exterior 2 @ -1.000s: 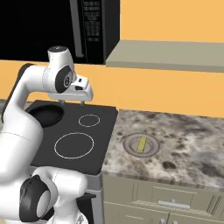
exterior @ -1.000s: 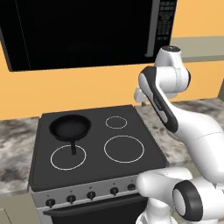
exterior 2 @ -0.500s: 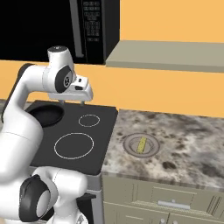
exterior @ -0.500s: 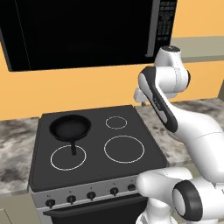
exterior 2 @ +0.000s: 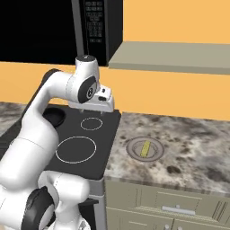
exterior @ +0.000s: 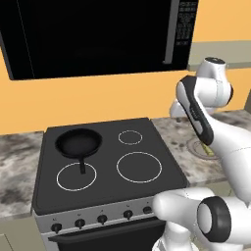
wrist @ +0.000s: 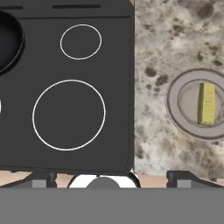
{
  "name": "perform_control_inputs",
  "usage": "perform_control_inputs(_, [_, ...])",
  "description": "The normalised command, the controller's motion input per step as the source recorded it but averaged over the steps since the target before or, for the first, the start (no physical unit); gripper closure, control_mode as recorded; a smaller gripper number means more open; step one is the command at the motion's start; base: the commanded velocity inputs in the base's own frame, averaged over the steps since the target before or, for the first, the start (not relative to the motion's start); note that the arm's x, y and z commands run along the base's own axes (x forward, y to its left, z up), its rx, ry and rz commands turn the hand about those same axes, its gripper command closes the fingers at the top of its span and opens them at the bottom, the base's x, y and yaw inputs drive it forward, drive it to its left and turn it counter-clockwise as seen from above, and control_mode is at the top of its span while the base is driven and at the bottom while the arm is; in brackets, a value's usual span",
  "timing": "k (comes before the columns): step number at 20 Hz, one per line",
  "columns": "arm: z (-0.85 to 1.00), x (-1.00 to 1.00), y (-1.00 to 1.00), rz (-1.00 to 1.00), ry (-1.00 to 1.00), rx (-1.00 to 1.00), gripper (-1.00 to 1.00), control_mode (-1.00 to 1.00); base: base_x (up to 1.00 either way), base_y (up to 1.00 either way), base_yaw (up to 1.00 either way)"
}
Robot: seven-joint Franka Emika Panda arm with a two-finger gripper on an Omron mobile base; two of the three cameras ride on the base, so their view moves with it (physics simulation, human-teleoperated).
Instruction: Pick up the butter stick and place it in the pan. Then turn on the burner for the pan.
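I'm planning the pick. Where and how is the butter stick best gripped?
Probably from straight above, fingers closing across the butter stick on its two long sides near the middle. It lies flat on the grey ringed disc, whose raised ring likely blocks a low sideways approach.

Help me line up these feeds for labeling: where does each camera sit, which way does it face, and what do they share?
Left base view: behind the arm on its left, looking forward and down at the stove with the pan; the white arm rises at lower right.
Right base view: behind on the right, facing the stove and counter; the arm rises at lower left, gripper above the stove's right edge.
Hand view: on the hand, looking straight down at stove and counter.
Shared: right base and hand views both show the butter stick on the grey disc.
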Motion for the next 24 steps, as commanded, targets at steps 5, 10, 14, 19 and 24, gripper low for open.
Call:
perform_control_inputs(5, [-0.40,0.00,-0.70,0.00,0.08,0.01,-1.00,-1.00,0.00,0.00,0.00])
perform_control_inputs(10, [-0.63,0.00,-0.41,0.00,0.09,0.00,-1.00,-1.00,0.00,0.00,0.00])
perform_control_inputs(14, [-0.55,0.06,-0.26,0.00,0.02,-0.04,-1.00,-1.00,0.00,0.00,0.00])
perform_control_inputs(19, [-0.20,0.17,-0.62,0.00,0.00,0.00,-1.00,-1.00,0.00,0.00,0.00])
perform_control_inputs(24, [-0.22,0.35,-0.59,0.01,0.00,0.00,-1.00,-1.00,0.00,0.00,0.00])
